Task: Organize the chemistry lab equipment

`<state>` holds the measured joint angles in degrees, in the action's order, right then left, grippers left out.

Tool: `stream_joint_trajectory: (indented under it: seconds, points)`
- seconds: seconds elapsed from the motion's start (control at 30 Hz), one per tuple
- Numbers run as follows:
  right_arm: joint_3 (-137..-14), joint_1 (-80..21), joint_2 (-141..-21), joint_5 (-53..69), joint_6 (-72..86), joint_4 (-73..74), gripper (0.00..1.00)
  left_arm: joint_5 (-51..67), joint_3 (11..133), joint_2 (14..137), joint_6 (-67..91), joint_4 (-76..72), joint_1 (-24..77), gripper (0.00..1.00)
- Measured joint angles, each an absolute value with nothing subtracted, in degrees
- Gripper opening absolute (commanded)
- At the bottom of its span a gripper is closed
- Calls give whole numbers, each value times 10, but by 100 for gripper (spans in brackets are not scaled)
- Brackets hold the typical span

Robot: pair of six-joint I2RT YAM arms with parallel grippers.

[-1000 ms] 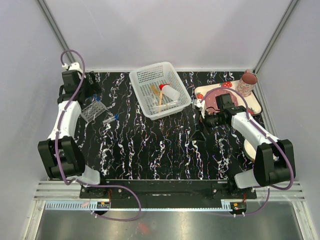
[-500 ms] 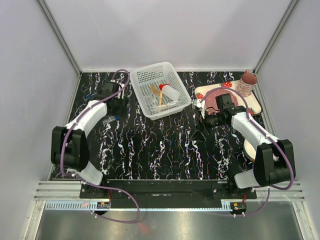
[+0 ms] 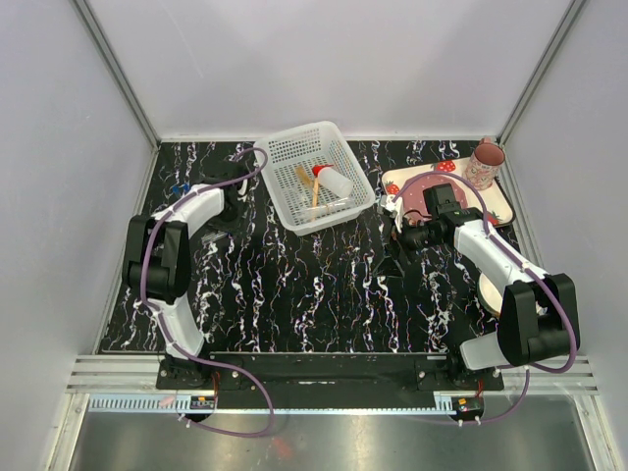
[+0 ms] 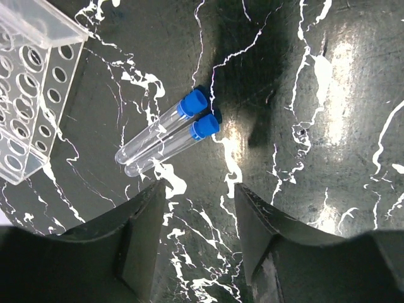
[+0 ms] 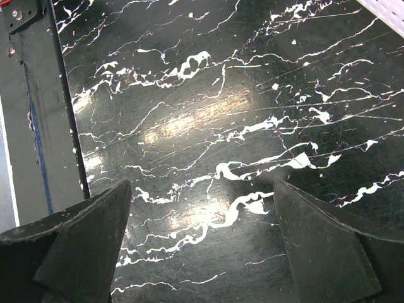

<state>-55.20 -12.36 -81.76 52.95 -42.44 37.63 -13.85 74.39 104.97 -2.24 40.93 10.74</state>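
left tool [image 4: 199,190] spread, two clear blue-capped tubes [image 4: 158,130]

Black tabletop [image 3: 324,285] with white marble veins in the centre, plain pale grey walls [image 3: 324,59] across the top and both sides, aluminium posts [image 3: 116,71] slanting in the upper corners, brushed metal ledge [image 3: 324,442] along the bottom edge, soft glare on the tabletop

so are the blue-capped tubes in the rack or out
Out: both blue-capped tubes lie side by side on the table beside the clear rack.
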Motion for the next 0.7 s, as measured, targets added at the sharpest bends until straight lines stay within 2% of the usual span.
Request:
stream_joint_trajectory:
  seconds: [0.17, 0.7]
  points:
    - [-552, -124, -818, 529, -424, 376, 100, -138, 753, 1072, -32, 410, 107, 48]
    - [-555, -124, -818, 529, -425, 378, 100, -137, 773, 1104, -41, 409, 96, 47]
